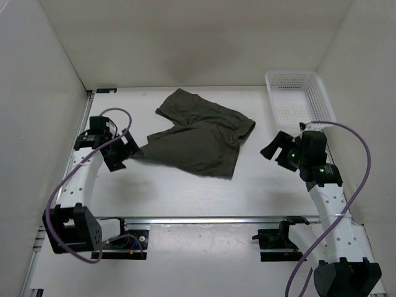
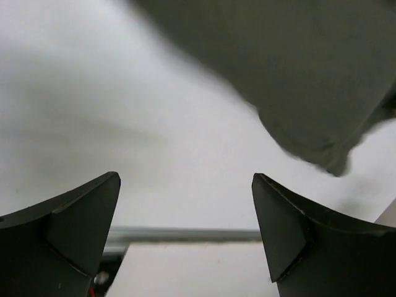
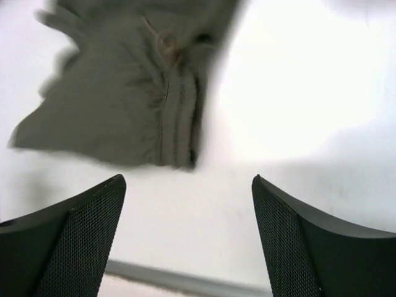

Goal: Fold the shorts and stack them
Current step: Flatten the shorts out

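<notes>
Olive-green cloth: the shorts (image 1: pixel 198 133) lie rumpled and partly spread on the white table (image 1: pixel 260 185), about midway between the two arms and toward the far side.
Waistband: the gathered band (image 3: pixel 179 117) is on the side facing the right arm, and a pale loop of drawstring (image 3: pixel 164 43) shows above it in the right wrist view.
Left hand (image 1: pixel 122 150): it sits just beside the near-left corner of the shorts. Its fingers (image 2: pixel 74 235) are spread wide with nothing between them. In the left wrist view the fabric edge lies beyond the fingertips; whether it touches them cannot be told.
Right hand (image 1: pixel 273 149): it is to the right of the shorts and apart from them, fingers (image 3: pixel 303 241) wide apart and gripping nothing, pointed toward the waistband.
Basket (image 1: pixel 291 74): white mesh, at the far right corner of the table, beyond the right arm.
Rail (image 1: pixel 210 219): a metal bar runs across the near edge of the table.
</notes>
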